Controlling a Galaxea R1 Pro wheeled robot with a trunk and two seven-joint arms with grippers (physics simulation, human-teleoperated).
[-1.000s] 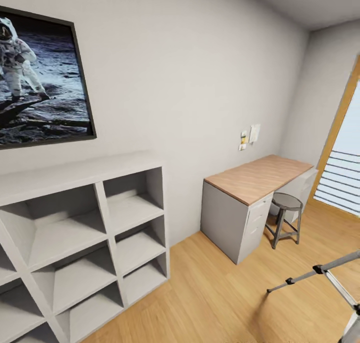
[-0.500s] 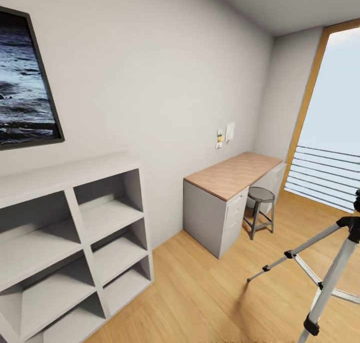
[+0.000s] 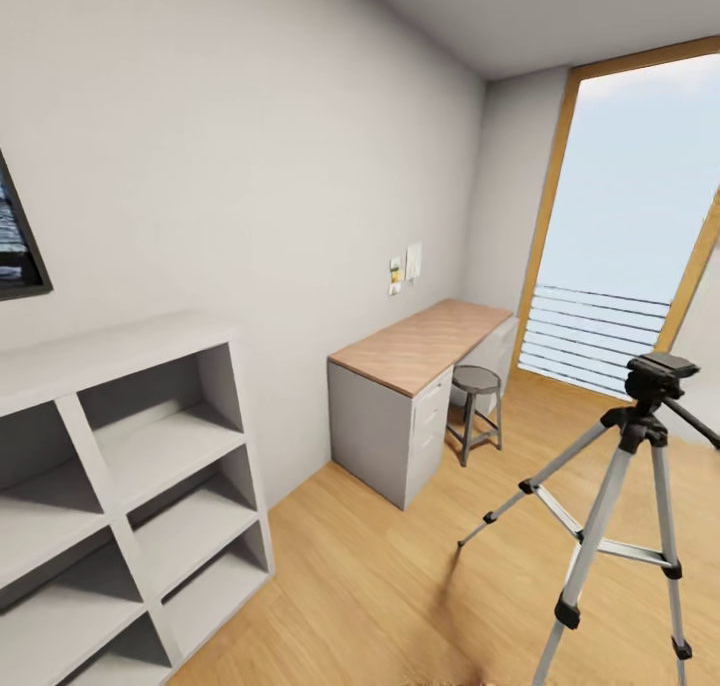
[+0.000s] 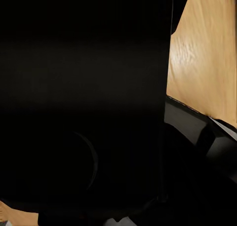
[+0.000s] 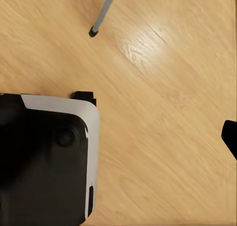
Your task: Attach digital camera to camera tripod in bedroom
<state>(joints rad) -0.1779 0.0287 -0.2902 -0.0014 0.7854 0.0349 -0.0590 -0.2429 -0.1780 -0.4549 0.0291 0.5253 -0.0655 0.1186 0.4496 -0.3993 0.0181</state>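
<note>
Pale walls dominate my head view. From my head camera, the camera tripod stands at about 4 o'clock in the frame, upright on the light wood floor, its three silver legs spread and its black head bare on top, with the pan handle slanting down toward 4 o'clock. At 12 o'clock from the tripod is a tall window with a wooden frame and a slatted railing. A grey surface with a wood top sits against the pale wall near frame centre, with a round grey stool just beside it at its 3 o'clock. Small paper notes hang on the wall above the surface. An open white shelf unit occupies 8 o'clock, and the edge of a dark framed picture shows at 9 o'clock.

My right wrist camera looks down on the floor, one tripod foot, and the robot base. My left wrist camera shows a dark, unidentifiable mass beside a strip of floor. I cannot tell the state of either hand.
</note>
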